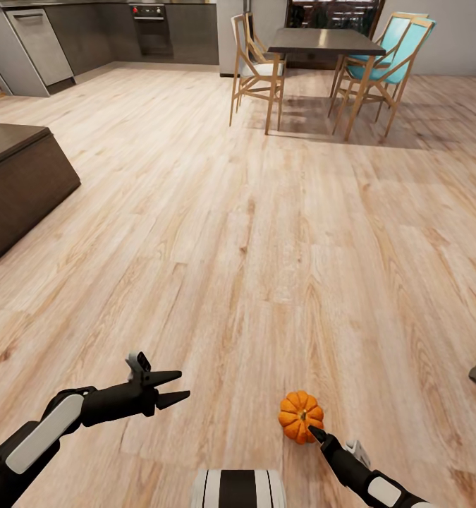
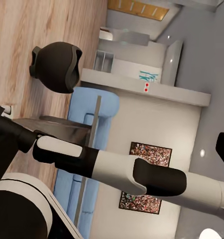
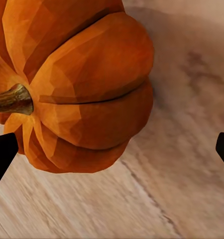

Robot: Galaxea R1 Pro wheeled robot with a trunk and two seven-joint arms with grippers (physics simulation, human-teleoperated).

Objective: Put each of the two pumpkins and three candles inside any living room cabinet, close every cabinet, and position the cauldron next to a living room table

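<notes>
Just beyond right hand [image 1: 314, 432], pumpkin [image 1: 300, 416]

wood floor [image 1: 216, 233] with things standing on it

a pumpkin [image 1: 300, 416] sits near, right of centre; a dark cabinet [image 1: 19, 183] stands at the left; a dining table [image 1: 326, 42] with chairs [image 1: 255, 67] stands far, right of centre; a cauldron [image 2: 57, 64] rests on the boards too.
</notes>
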